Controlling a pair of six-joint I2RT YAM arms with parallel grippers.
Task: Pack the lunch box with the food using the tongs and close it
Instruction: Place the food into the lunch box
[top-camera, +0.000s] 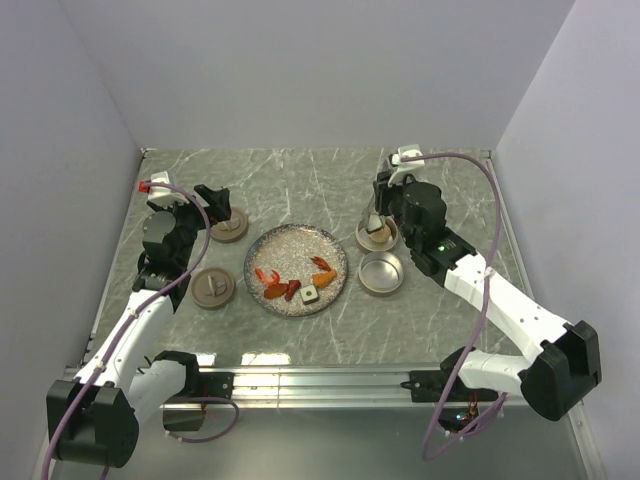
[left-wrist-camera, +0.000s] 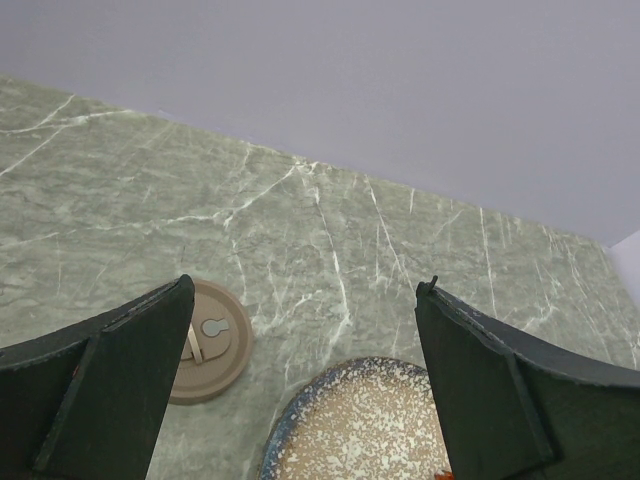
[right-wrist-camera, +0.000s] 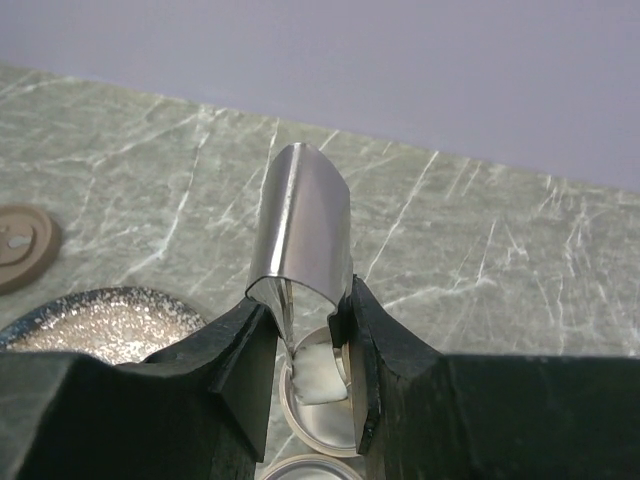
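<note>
Right gripper (right-wrist-camera: 310, 345), bottom centre of wrist view: jaws clamped on tongs (right-wrist-camera: 300, 220). Tong tips point down into round tin (right-wrist-camera: 322, 432), pale food piece (right-wrist-camera: 318, 382) at tips. Right arm reaches to upper right of top view, wrist nearly level. Left gripper (left-wrist-camera: 305, 300) jaws wide apart above tan lid (left-wrist-camera: 205, 340), left of plate (top-camera: 290, 243) w/ red/orange food bits (top-camera: 290, 285).

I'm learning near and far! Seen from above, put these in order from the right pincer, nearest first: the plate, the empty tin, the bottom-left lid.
1. Empty tin, just beside the right pincer, toward the robot.
2. Plate, in the middle.
3. Bottom-left lid, far over on the left.
</note>
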